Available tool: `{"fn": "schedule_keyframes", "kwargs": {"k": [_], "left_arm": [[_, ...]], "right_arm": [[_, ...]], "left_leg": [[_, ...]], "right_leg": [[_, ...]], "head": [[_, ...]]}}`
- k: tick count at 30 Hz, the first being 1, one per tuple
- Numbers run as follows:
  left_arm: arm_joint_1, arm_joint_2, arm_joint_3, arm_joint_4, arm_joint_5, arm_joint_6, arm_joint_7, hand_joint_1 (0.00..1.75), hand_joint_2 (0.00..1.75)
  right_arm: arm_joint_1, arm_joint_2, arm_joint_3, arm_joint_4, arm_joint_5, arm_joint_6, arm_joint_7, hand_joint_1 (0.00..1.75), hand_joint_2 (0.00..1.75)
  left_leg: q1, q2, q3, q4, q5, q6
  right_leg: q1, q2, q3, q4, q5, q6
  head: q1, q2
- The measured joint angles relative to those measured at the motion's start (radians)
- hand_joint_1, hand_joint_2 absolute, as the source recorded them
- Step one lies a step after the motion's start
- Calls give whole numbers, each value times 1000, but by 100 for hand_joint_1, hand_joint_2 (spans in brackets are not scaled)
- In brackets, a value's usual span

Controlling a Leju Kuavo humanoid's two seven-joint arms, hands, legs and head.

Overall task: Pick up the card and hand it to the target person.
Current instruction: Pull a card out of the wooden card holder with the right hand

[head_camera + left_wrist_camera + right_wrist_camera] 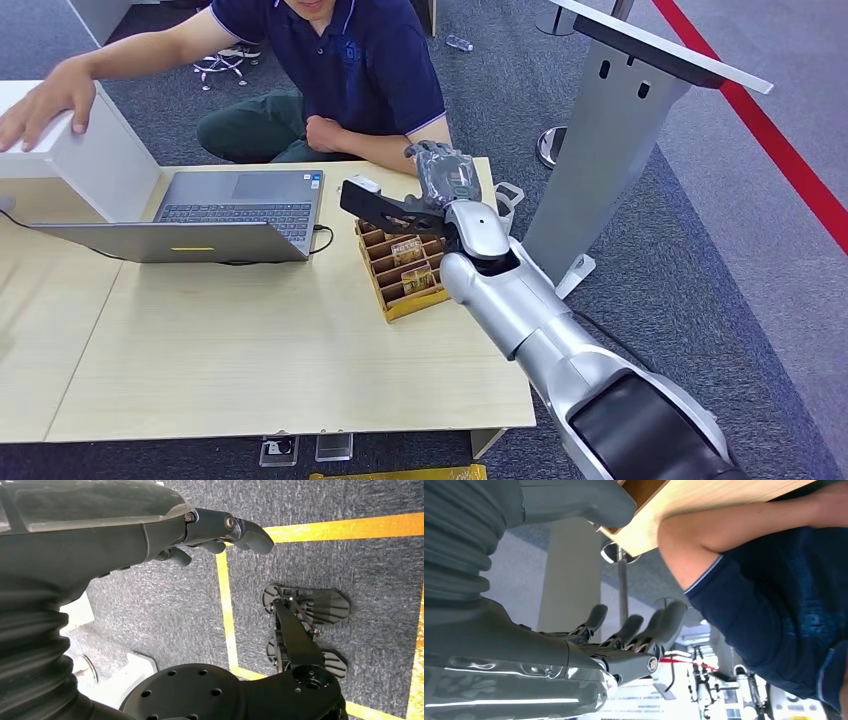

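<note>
Right hand (443, 172) raised over the tabletop's (250, 350) far right corner, fingers spread, holding nothing. Cards (413, 264) upright in the wooden slotted holder (398, 270), just nearer than that hand. Person (330, 70) beyond the far edge. Left hand (220, 530) hanging over carpet, fingers loosely apart, empty.

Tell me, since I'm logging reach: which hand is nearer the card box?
Right. The right hand hovers just beyond the card box, toward the person; the left hand hangs over the floor.
</note>
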Motion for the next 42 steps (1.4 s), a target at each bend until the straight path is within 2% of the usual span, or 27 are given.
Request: {"fn": "schedule_keyframes", "kwargs": {"k": [42], "left_arm": [[7,4,0,0,4,0,-7,0,175]], "right_arm": [[42,-27,-24,-31,-54,44,-30,0,175]], "left_leg": [[0,0,0,0,0,0]], "right_leg": [[0,0,0,0,0,0]], "head": [[0,0]]}}
